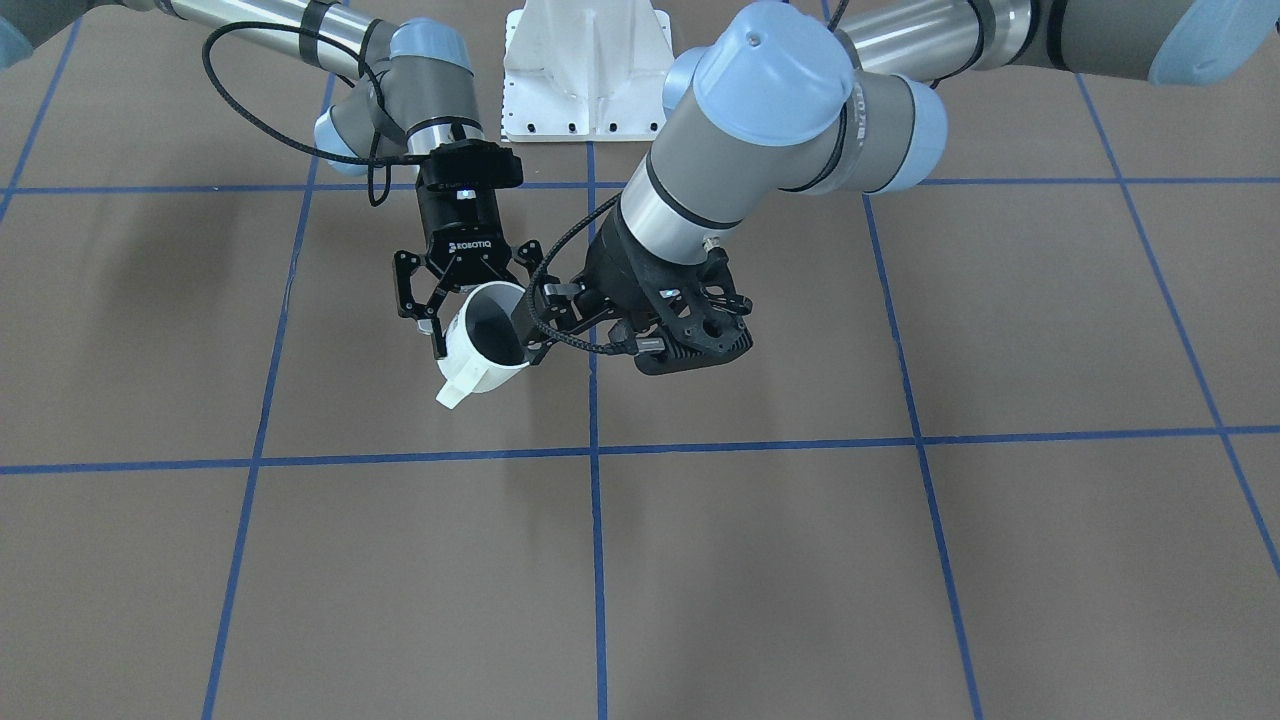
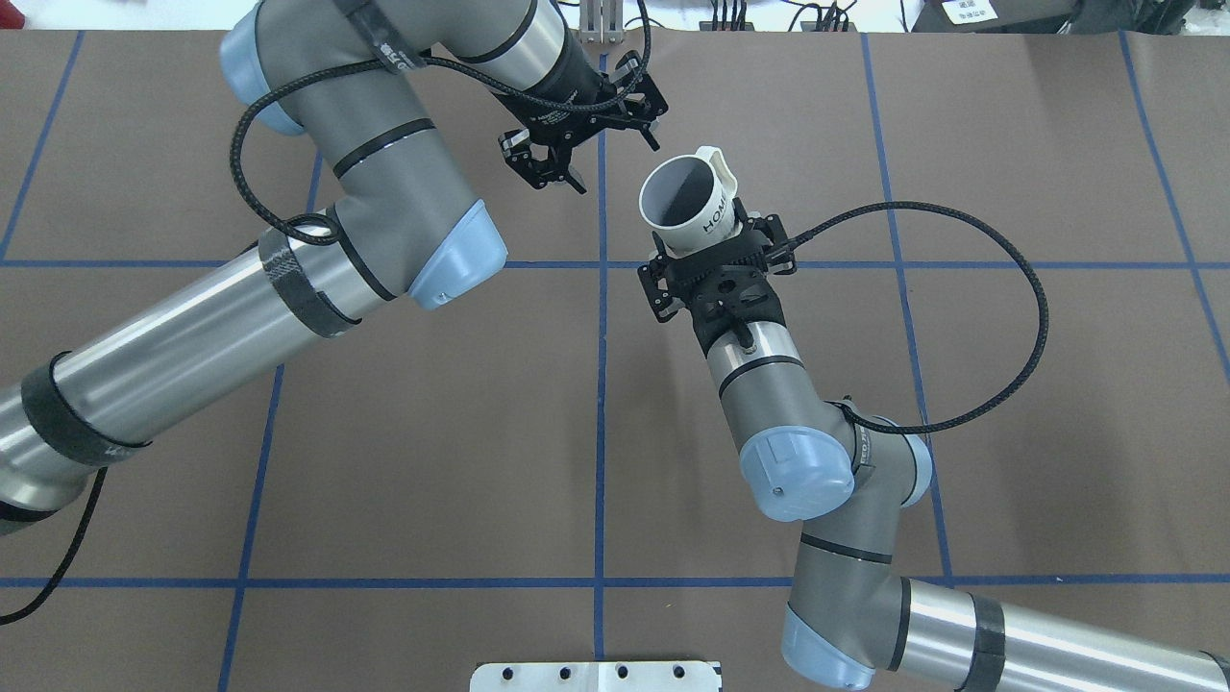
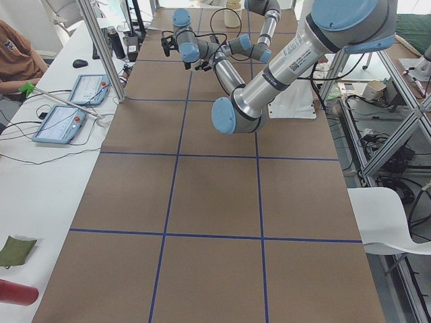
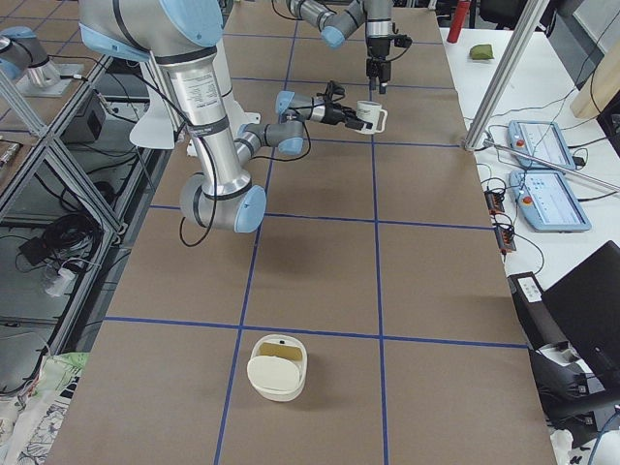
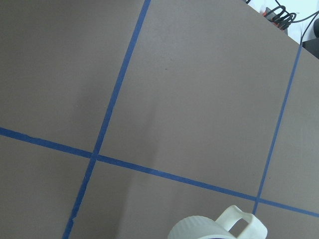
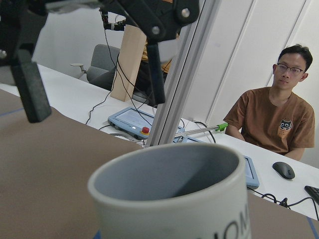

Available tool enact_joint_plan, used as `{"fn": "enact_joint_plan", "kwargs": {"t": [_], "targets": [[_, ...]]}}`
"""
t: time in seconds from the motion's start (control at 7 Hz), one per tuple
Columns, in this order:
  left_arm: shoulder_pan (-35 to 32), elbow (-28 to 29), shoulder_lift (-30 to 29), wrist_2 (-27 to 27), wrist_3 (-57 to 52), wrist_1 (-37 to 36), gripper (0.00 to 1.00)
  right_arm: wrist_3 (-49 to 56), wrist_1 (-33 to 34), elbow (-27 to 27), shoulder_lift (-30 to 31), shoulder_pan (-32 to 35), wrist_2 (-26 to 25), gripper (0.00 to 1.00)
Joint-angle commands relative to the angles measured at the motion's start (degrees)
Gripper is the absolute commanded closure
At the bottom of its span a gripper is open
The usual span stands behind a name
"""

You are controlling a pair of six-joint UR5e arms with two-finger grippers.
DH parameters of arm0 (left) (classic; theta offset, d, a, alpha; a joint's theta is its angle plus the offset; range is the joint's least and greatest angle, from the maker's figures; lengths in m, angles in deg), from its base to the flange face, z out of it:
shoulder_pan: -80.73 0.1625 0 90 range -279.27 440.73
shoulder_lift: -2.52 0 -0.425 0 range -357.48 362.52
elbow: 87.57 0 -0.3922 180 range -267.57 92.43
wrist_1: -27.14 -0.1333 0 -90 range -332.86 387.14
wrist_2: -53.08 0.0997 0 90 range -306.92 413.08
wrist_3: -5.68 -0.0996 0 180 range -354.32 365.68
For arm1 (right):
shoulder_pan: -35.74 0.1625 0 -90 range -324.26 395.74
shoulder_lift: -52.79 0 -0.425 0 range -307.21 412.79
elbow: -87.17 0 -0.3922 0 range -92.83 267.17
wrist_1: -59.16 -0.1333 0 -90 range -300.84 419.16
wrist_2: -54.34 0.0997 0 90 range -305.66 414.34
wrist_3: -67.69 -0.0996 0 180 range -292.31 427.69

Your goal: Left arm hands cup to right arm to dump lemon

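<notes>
My right gripper [image 2: 716, 248] [image 1: 470, 310] is shut on the white cup [image 2: 684, 204] [image 1: 480, 345] and holds it above the table, a little tilted. The cup's handle [image 1: 452, 392] points away from the robot, and dark lettering runs along its side. Its inside looks dark grey. The lemon is hidden, with no trace of it in any view. My left gripper [image 2: 615, 159] hangs open just above the cup, apart from it, with its black fingers [image 6: 27, 84] spread wide. The cup's rim and handle [image 5: 219, 228] lie at the bottom of the left wrist view.
Blue tape lines cross the brown table. The white robot base plate [image 1: 585, 80] is at the robot's side. A white container [image 4: 278, 366] stands at the table's right end. A seated person [image 6: 271, 119] and control tablets [image 4: 542, 145] are at a side desk beyond an aluminium post [image 4: 504, 73].
</notes>
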Motion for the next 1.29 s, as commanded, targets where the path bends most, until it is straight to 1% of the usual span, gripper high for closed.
{"fn": "enact_joint_plan", "kwargs": {"t": [0.0,0.29,0.71,0.86,1.14], "targets": [[1.1,0.8,-0.2,-0.1,-0.1,0.1,0.24,-0.1,0.0,0.0,0.0,0.0,0.0,0.7],[2.1,1.4,-0.2,0.0,0.0,1.5,0.26,-0.1,0.0,0.0,0.0,-0.1,0.0,0.7],[3.0,2.2,-0.7,0.1,0.0,2.0,0.34,-0.1,0.0,0.0,0.0,-0.2,0.0,0.69],[3.2,2.5,-1.0,0.0,0.0,2.0,0.4,-0.1,-0.1,0.0,0.0,-0.2,0.0,0.69],[3.3,3.4,-1.4,0.1,-0.1,2.1,0.48,-0.1,-0.1,0.0,0.1,-0.4,-0.1,0.68]]}}
